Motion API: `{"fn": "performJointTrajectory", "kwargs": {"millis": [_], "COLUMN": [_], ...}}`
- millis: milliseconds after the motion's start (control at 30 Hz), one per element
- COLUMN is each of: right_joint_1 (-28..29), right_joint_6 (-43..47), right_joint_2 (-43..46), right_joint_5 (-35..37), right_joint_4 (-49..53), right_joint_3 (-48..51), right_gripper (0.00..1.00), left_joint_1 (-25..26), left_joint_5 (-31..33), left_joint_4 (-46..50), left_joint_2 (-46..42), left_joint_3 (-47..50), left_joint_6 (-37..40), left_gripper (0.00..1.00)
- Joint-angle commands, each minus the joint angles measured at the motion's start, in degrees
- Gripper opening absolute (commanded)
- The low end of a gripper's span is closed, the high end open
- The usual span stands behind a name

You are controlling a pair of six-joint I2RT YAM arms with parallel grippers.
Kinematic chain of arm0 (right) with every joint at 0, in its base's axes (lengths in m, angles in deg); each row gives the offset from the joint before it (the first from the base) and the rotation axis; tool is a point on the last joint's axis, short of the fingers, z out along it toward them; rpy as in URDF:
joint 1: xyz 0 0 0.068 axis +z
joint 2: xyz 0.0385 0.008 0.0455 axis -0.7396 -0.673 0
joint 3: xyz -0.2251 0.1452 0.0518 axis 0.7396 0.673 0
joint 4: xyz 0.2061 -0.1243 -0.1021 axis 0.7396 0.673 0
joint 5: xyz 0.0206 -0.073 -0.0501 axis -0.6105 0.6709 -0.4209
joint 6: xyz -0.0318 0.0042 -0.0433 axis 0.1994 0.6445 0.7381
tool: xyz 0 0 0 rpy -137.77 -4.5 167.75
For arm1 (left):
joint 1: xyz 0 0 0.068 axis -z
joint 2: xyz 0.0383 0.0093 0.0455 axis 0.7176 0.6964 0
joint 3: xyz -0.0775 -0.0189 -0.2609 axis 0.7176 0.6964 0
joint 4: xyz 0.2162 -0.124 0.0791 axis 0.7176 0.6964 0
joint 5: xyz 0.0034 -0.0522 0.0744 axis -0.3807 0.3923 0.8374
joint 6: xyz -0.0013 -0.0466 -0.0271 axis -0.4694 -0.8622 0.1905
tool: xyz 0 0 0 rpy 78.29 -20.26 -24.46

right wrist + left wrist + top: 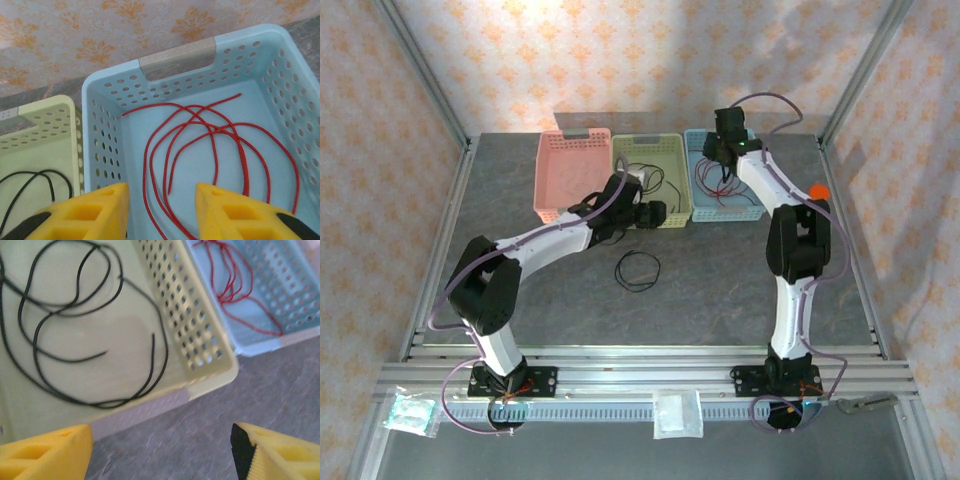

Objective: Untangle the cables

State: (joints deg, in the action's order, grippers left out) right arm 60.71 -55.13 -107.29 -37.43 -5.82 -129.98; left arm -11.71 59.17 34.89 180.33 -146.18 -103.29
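A red cable (210, 145) lies in loose loops on the floor of the blue basket (102, 125). My right gripper (161, 200) hangs over it, open, with nothing between its yellow fingers. A black cable (75, 330) lies looped in the yellow-green basket (200, 340). My left gripper (162, 450) is open over bare table just in front of that basket's near edge. In the top view another black cable (638, 270) lies coiled on the table, in front of the left gripper (655, 213). The right gripper (723, 170) is above the blue basket (752, 200).
A pink basket (572, 175) stands left of the yellow-green basket (675, 200); all three sit side by side at the back of the grey table. Metal frame posts line both sides. The red cable (240, 290) also shows in the left wrist view.
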Motion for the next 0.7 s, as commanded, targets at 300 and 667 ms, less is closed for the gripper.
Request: {"fn": "performJointTrajectory", "kwargs": {"millis": [300,667], "right_joint_1": [7.6,8.7], "right_joint_6": [-4.9,-19.2], "right_joint_2": [28.7,56.3], "right_joint_5": [-1.1,3.9], "right_joint_4": [-5.0,-4.1], "right_joint_3": [24.7,50.1], "right_gripper": [0.36,0.27], "left_joint_1": [8.1,16.5], "left_joint_5": [2.0,10.0], "left_joint_4": [1.9,11.9], "left_joint_2": [-8.6,1.8], "left_joint_3": [11.3,4.9], "left_joint_6": [1.8,-3.3], "left_gripper": [0.67,0.63]}}
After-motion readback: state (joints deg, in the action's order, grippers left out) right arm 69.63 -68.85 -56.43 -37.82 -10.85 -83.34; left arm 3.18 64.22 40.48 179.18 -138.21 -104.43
